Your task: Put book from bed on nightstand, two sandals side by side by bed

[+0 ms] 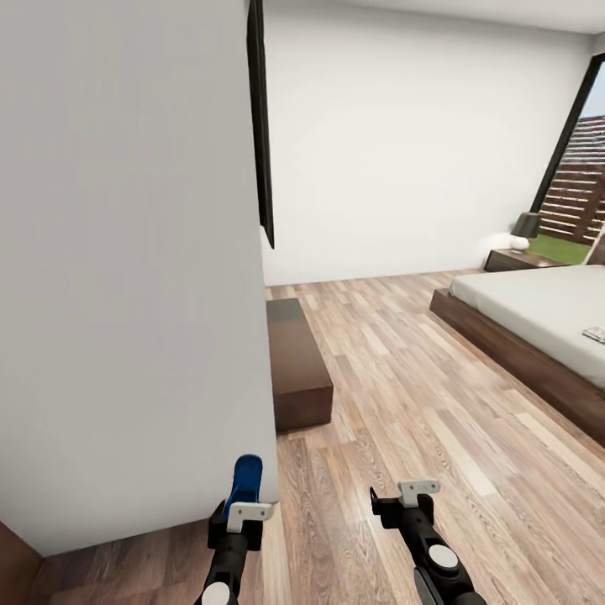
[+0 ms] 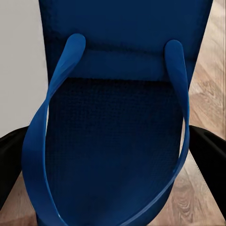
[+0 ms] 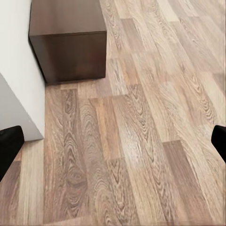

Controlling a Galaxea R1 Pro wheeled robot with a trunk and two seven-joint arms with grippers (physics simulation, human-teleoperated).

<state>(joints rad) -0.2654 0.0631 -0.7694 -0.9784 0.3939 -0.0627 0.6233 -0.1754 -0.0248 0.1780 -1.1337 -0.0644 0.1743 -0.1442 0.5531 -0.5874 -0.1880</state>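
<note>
Left gripper (image 1: 244, 504), head view: low in the frame beside a white wall corner (image 1: 134, 269), clamped on 1 blue sandal (image 1: 247, 479) that stands upright above the white fingertips. Right gripper (image 1: 402, 497), same view: low and to the right of the left one, held over bare wood-plank floor (image 1: 420, 403), fingers spread, nothing between them. Dark brown low cabinet (image 1: 296, 361): set on the floor against the wall corner, ahead of both grippers. Bed (image 1: 538, 328): at the right edge, dark wooden frame with a light grey mattress, well apart from the grippers. Book (image 1: 595, 334): a small thin item lying flat on the mattress at the frame's right edge, partly cut off; cover detail too small to read. Nightstand (image 1: 517, 259): beyond the bed's far end, carrying 1 lamp (image 1: 525, 228) with a dark shade. Black-framed window (image 1: 580, 176): far right, slatted wooden fence visible through it. Left wrist view: sandal (image 2: 117, 141) seen close, dark textured sole and 2 brighter blue straps, gripped between 2 black fingers (image 2: 209, 150) at either side; strips of floor (image 2: 209, 80) and white wall (image 2: 19, 66) at the margins. Right wrist view: 2 black fingertips (image 3: 9, 146) at opposite edges, wide apart and gripping nothing, over plank floor (image 3: 132, 141); brown cabinet (image 3: 70, 42) and white wall corner (image 3: 19, 94) beyond.
</note>
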